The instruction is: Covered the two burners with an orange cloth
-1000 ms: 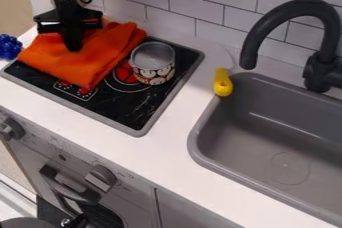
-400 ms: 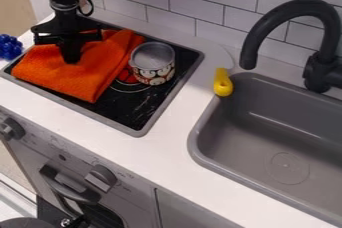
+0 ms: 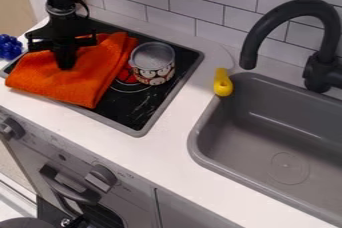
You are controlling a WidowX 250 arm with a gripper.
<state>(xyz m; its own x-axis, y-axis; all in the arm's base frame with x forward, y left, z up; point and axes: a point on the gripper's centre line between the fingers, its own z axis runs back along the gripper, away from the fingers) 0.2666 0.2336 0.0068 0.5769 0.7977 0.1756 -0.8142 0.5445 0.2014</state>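
My gripper (image 3: 65,66) points down onto the orange cloth (image 3: 83,79), its tips against the cloth's upper middle. Folds spread around them, reaching toward the can (image 3: 153,67) at the right. My jaws look pressed together, though I cannot tell whether they pinch a fold. The cloth lies over the left part of the stovetop (image 3: 137,107) and laps past its front edge near the left corner.
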